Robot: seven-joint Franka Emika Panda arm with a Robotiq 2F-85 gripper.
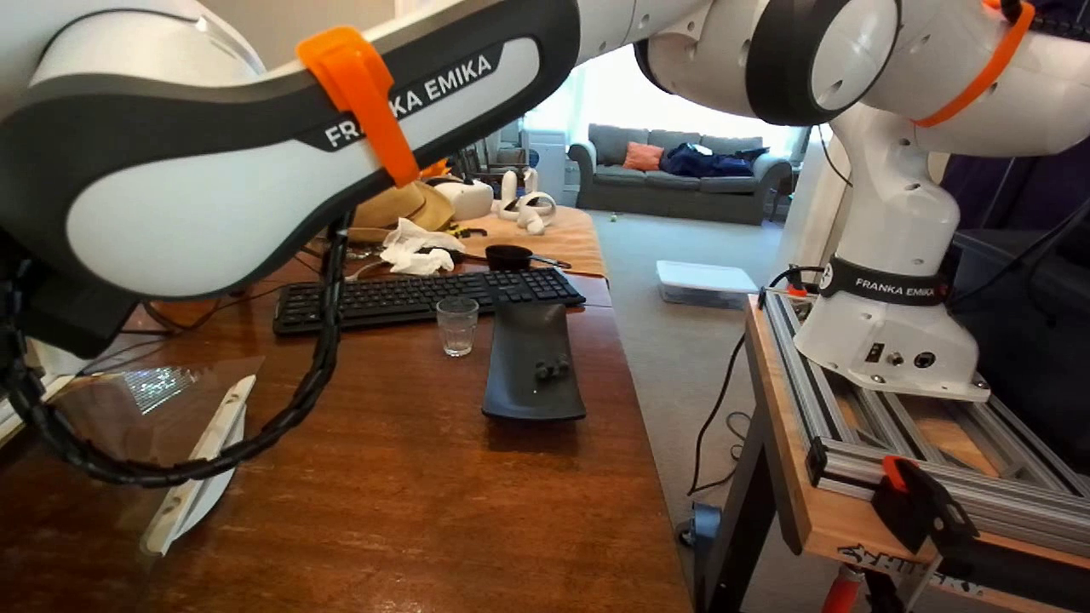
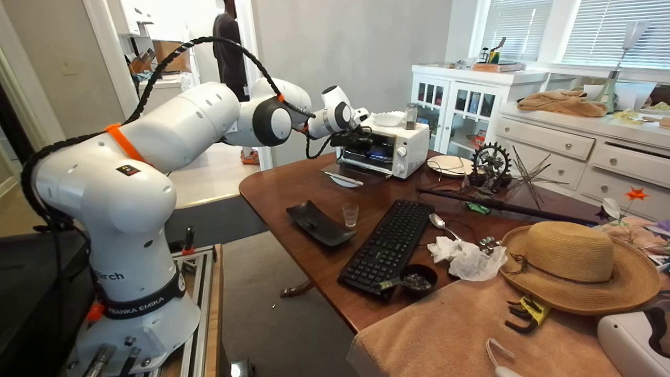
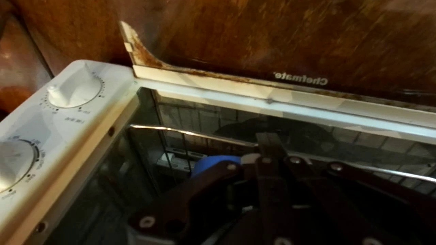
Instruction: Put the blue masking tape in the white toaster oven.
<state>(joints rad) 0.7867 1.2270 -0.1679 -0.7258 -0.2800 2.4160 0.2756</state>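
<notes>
The white toaster oven (image 2: 416, 149) stands at the table's far end in an exterior view. Its control panel (image 3: 114, 83) is at the left in the wrist view. Its glass door (image 3: 218, 41) is folded down; the door's white handle (image 1: 204, 464) also shows in an exterior view. My gripper (image 3: 269, 137) is at the oven's opening, by the wire rack; it also shows in an exterior view (image 2: 357, 140). Its fingertips are together with nothing visible between them. The blue masking tape (image 3: 213, 162) is inside the oven, partly hidden behind the left finger. Whether they touch is unclear.
A black tray (image 1: 532, 366), a small glass (image 1: 457, 328) and a keyboard (image 1: 392, 302) are on the table. A jar (image 2: 411, 116) and white paper liners (image 2: 388, 119) stand on the oven. A dark rod (image 2: 502, 205) lies beyond the keyboard.
</notes>
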